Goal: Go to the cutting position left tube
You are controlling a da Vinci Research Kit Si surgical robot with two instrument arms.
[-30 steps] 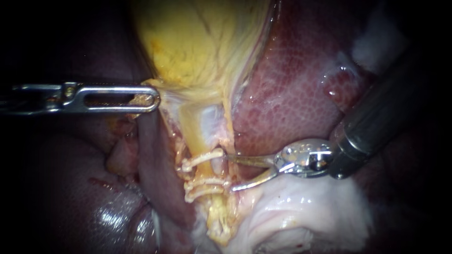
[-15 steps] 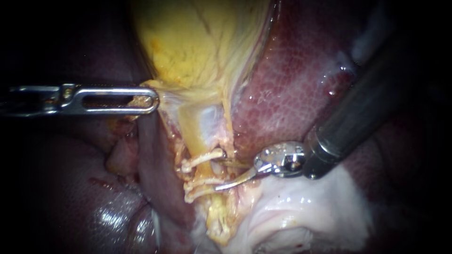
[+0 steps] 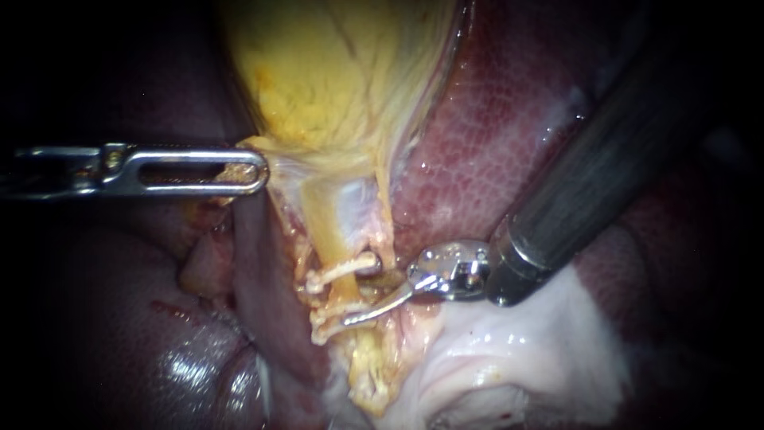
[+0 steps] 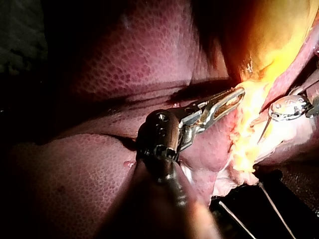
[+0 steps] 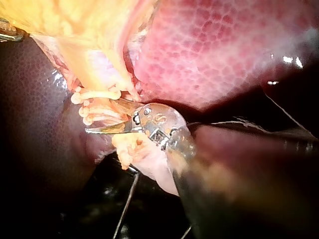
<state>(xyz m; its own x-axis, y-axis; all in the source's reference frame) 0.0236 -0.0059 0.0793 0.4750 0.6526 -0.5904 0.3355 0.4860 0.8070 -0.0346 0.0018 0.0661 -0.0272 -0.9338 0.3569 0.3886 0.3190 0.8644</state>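
yellow gallbladder (image 3: 334,72) fills the upper middle of the endoscope view, with red-brown liver (image 3: 493,159) beside it. the left instrument (image 3: 253,169) lies level, its hand closed on the gallbladder's lower edge, both jaws pressed onto the tissue. below that grip the tube (image 3: 348,289) runs downward, crossed by an upper clip (image 3: 342,269) and lower clips (image 3: 325,325). the right instrument (image 3: 358,296) comes in from the upper right. its hand stands narrowly open, two thin blades reaching the tube in the stretch between the upper clip and the lower clips. in this view only the lower blade shows clearly, lying across the lower clips, while the upper one is half hidden in tissue. the right wrist view shows both blades plainly, with tube and clip ends in the gap between them. the left wrist view alone shows the left instrument's round wrist joint behind its slotted jaws, and the right instrument's hub with one blade ahead of them, past the yellow tissue. pale tissue (image 3: 517,350) lies under the right instrument.
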